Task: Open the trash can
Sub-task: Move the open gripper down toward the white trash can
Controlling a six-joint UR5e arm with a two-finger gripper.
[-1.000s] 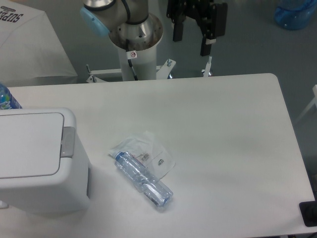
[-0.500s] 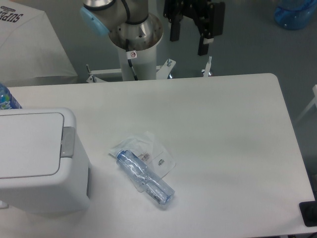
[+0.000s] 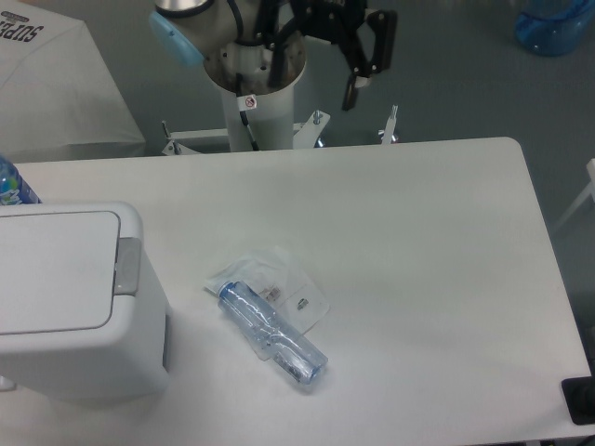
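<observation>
While my tool (image 3: 351,56) hangs empty, fingers parted, the trash can (image 3: 70,297) sits well apart from it on the counter (image 3: 418,242), lid shut. Rigid, light plastic probably; I'd press its grey push-button tab (image 3: 127,265), not grip.

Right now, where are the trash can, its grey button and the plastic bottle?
trash can (image 3: 56,269), fixed camera, middle of its flat lid.
grey button (image 3: 127,265), fixed camera, centre of the tab at the lid's right edge.
plastic bottle (image 3: 272,334), fixed camera, middle of its clear body.
</observation>
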